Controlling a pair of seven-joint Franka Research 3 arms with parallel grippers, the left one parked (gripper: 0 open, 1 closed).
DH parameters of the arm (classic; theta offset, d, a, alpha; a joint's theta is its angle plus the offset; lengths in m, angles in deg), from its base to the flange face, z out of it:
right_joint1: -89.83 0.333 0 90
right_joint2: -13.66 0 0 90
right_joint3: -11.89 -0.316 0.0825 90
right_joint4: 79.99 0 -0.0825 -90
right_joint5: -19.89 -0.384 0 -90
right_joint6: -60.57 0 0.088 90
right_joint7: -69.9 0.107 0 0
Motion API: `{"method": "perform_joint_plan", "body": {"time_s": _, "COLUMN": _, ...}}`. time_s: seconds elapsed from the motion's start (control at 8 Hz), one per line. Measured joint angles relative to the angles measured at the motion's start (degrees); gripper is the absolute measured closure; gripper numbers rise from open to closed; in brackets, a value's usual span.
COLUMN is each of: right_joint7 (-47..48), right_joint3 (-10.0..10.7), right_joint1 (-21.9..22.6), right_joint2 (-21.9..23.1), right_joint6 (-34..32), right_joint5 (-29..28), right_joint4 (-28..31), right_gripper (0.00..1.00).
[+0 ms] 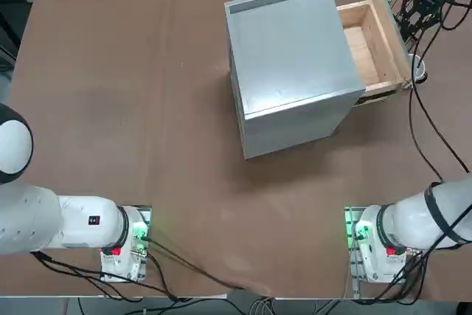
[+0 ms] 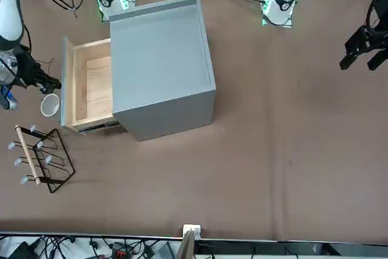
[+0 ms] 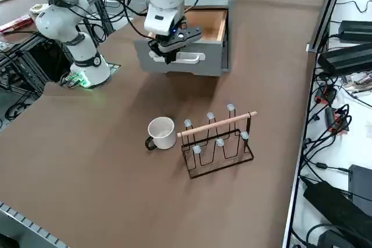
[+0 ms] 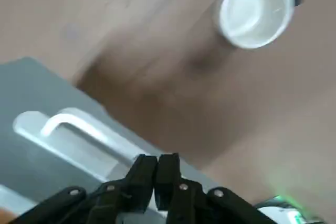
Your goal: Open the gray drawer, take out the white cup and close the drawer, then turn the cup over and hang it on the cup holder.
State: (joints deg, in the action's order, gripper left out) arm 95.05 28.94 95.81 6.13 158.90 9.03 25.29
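We see gray drawer (image 3: pixel 200 42) pulled out, empty. White cup (image 3: pixel 162 132) upright on table, apart from right gripper (image 3: pixel 165 50), beside cup holder (image 3: pixel 218 140). Fingers pinched together, empty, hovering before drawer front. Left: close, flip, hang.

The gray drawer (image 3: pixel 192 42) stands pulled open at upper centre, empty. Lower down, the white cup (image 3: pixel 161 133) sits upright on the table, just left of the cup holder (image 3: pixel 218 142).

We see gray drawer (image 3: pixel 186 56): gray front, pale wood inside. White cup (image 3: pixel 162 132), dark handle. Cup holder (image 3: pixel 218 143): dark wire, light wooden bar. Brown table (image 1: pixel 147 145).
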Motion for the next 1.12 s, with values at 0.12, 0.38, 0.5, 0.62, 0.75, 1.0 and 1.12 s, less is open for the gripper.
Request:
{"method": "perform_joint_plan", "body": {"time_s": 0.12, "right_joint7": 0.0, "right_joint3": -0.01, "right_joint1": 0.77, "right_joint2": 0.0, "right_joint6": 0.02, "right_joint5": -2.91, "right_joint4": 0.1, "right_gripper": 0.94}}
{"method": "perform_joint_plan", "body": {"time_s": 0.38, "right_joint7": 0.0, "right_joint3": 0.0, "right_joint1": 3.36, "right_joint2": 0.19, "right_joint6": 0.49, "right_joint5": -6.62, "right_joint4": 1.02, "right_gripper": 0.96}}
{"method": "perform_joint_plan", "body": {"time_s": 0.5, "right_joint7": 0.01, "right_joint3": -0.01, "right_joint1": 4.85, "right_joint2": 0.58, "right_joint6": 0.75, "right_joint5": -8.85, "right_joint4": 1.92, "right_gripper": 0.96}}
{"method": "perform_joint_plan", "body": {"time_s": 0.62, "right_joint7": 0.07, "right_joint3": -0.02, "right_joint1": 6.68, "right_joint2": 1.13, "right_joint6": 0.78, "right_joint5": -10.63, "right_joint4": 2.86, "right_gripper": 0.96}}
{"method": "perform_joint_plan", "body": {"time_s": 0.75, "right_joint7": 0.93, "right_joint3": -0.04, "right_joint1": 8.8, "right_joint2": 1.52, "right_joint6": 1.11, "right_joint5": -11.43, "right_joint4": 3.56, "right_gripper": 0.96}}
{"method": "perform_joint_plan", "body": {"time_s": 1.0, "right_joint7": 3.98, "right_joint3": -0.06, "right_joint1": 12.5, "right_joint2": 1.96, "right_joint6": 1.75, "right_joint5": -11.61, "right_joint4": 4.01, "right_gripper": 0.97}}
{"method": "perform_joint_plan", "body": {"time_s": 1.12, "right_joint7": 5.73, "right_joint3": -0.06, "right_joint1": 14.23, "right_joint2": 2.06, "right_joint6": 1.97, "right_joint5": -11.65, "right_joint4": 4.1, "right_gripper": 0.97}}
